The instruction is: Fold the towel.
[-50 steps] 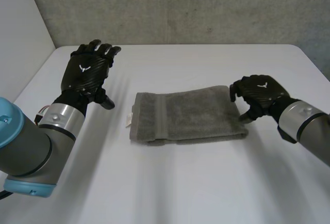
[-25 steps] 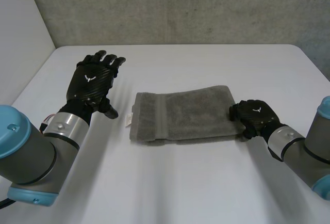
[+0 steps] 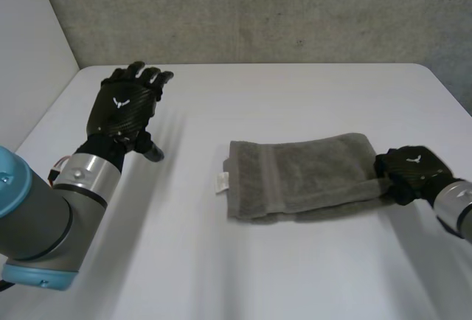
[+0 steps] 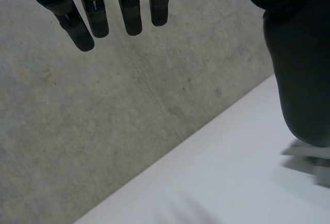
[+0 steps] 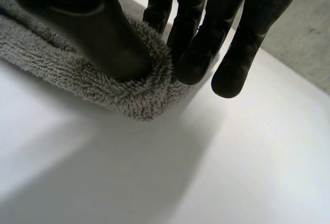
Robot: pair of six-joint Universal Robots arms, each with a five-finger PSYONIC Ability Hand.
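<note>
While your right hand (image 3: pixel 410 173) sits at the right edge of the frame, its thumb (image 5: pixel 103 33) and fingers (image 5: pixel 198 53) pinch the right-hand end of the folded grey terry-cloth towel (image 3: pixel 310 176). From that grip the towel's long axis runs leftward across the white table (image 3: pixel 295 91) to centre frame. Your left hand (image 3: pixel 122 108), fingers spread and empty, is held at upper left, well apart; the right is nearer for the next fold.

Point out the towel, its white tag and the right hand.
towel (image 3: pixel 310 175), head view, middle of its top layer.
white tag (image 3: pixel 220 182), head view, the label's centre.
right hand (image 3: pixel 410 172), head view, back of the hand.
</note>
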